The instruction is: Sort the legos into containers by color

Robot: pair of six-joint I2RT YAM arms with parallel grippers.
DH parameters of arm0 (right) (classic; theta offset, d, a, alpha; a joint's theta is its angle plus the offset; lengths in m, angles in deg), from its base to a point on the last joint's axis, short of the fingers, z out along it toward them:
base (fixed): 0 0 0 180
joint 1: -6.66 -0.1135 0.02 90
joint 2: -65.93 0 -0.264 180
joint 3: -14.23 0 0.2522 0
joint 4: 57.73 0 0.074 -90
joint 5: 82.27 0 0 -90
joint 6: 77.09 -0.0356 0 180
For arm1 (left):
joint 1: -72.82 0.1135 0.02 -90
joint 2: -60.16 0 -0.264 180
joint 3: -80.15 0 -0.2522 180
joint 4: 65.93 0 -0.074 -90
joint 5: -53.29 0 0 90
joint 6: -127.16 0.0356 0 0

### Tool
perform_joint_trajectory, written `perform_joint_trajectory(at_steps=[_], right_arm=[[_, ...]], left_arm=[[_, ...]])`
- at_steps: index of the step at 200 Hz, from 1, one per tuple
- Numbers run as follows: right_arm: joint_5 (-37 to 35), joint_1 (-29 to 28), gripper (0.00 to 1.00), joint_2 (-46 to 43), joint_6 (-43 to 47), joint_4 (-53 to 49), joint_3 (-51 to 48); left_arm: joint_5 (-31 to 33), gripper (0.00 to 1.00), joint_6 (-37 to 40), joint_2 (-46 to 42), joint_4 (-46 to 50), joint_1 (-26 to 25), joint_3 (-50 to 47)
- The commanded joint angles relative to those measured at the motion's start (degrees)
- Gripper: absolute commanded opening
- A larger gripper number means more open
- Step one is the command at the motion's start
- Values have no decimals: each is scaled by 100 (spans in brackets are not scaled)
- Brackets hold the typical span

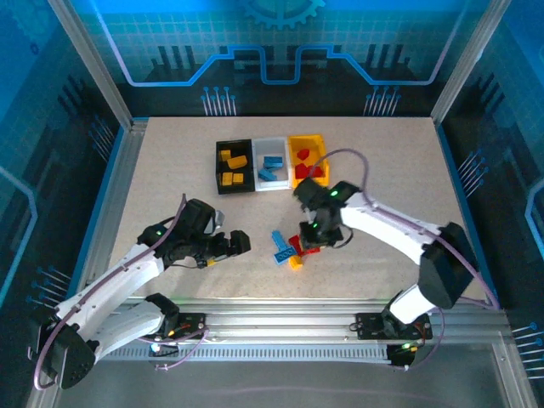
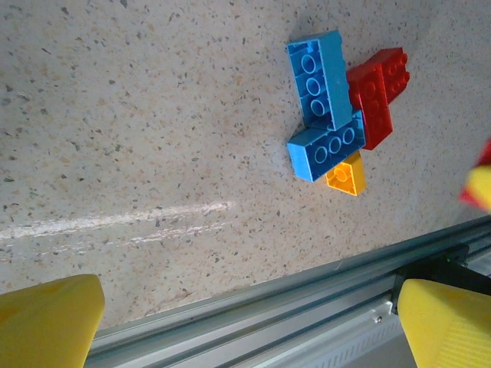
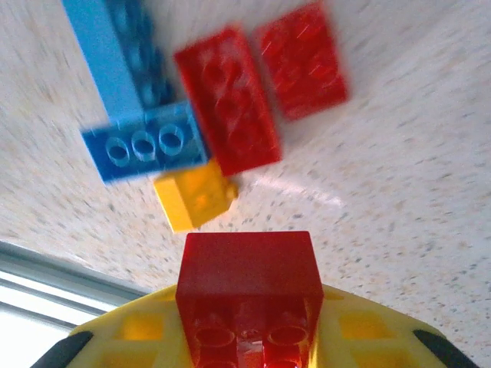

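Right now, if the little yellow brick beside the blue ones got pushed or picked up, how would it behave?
The little yellow brick looks like hard plastic, so probably stiff and light. Its flat faces suggest it would slide rather than roll. It seems to touch a blue brick and a red brick, so a push would likely shift those.

Colours on the Speckled Sorting Table

The table point(image 1: 170, 170) is beige with fine dark speckles; one black bin point(image 1: 219, 167), one white bin point(image 1: 270, 141), one orange-yellow bin point(image 1: 306, 138); two light blue legos point(image 2: 318, 77), two red legos point(image 3: 230, 100), one small orange-yellow lego point(image 2: 346, 175); the held brick point(image 3: 249, 291) is red; the fingers point(image 2: 46, 322) of the left gripper point(image 2: 249, 322) and those of the right gripper point(image 1: 311, 240) are yellow
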Motion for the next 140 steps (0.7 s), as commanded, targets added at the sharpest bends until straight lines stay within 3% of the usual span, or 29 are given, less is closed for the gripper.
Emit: perform_joint_trajectory(at_steps=[1, 48, 140], right_arm=[[708, 636, 22, -128, -132, 194, 286], [1007, 1537, 22, 912, -572, 712, 1660], [626, 2011, 24, 3842, -946, 552, 4886]], left_arm=[[34, 99, 12, 24, 78, 78, 118], [-29, 99, 84, 63, 108, 136, 183], [11, 99, 225, -248, 548, 215, 213]])
